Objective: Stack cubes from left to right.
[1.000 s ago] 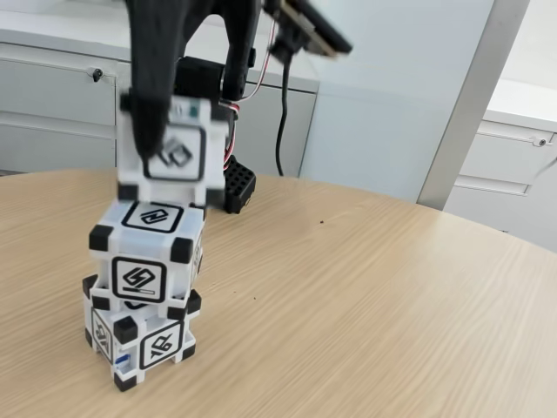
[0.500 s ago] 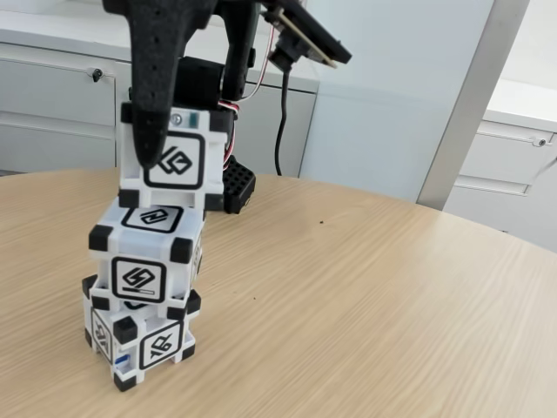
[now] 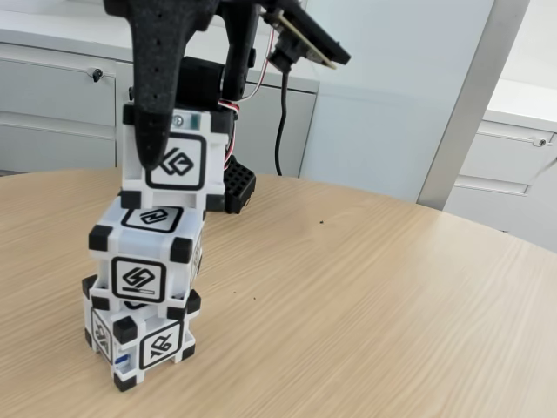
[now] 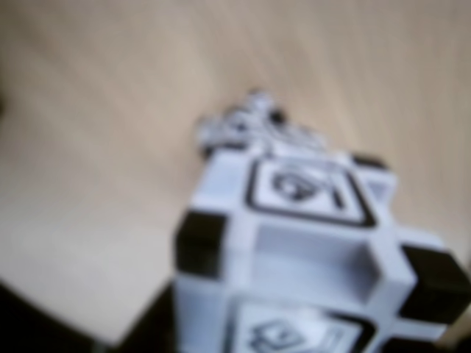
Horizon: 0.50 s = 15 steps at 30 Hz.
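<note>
Since half a second ago we see almost nothing shift: the gripper [image 3: 161, 144] still clamps the top cube [image 3: 174, 161] on the two stacked cubes [image 3: 144, 292]. One black finger [image 3: 157, 87] partly covers the cube's front face, and the wrist view is too blurred for us to read its glyphs.

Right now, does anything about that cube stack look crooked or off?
Yes. In the fixed view the stack is not square: the middle cube sits twisted and shifted on the bottom cube, and the top cube, gripped by the gripper, sits offset to the right. Nothing looks damaged or fallen.
</note>
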Motion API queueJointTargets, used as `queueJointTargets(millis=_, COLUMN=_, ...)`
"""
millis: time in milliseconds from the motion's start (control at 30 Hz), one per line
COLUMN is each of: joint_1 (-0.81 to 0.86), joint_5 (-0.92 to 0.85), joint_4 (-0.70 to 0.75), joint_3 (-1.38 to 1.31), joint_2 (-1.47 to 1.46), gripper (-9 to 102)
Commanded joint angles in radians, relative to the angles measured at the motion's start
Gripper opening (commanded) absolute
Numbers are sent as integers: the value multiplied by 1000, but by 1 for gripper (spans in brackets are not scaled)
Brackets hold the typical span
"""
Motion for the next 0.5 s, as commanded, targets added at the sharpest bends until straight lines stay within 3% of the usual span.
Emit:
queueJointTargets(millis=0, joint_1=9, joint_5=-6, joint_4=3, joint_3=-3, joint_2=14, gripper=17)
queueJointTargets(millis=467, joint_1=81, joint_5=6, joint_4=3, joint_3=-3, joint_2=14, gripper=19)
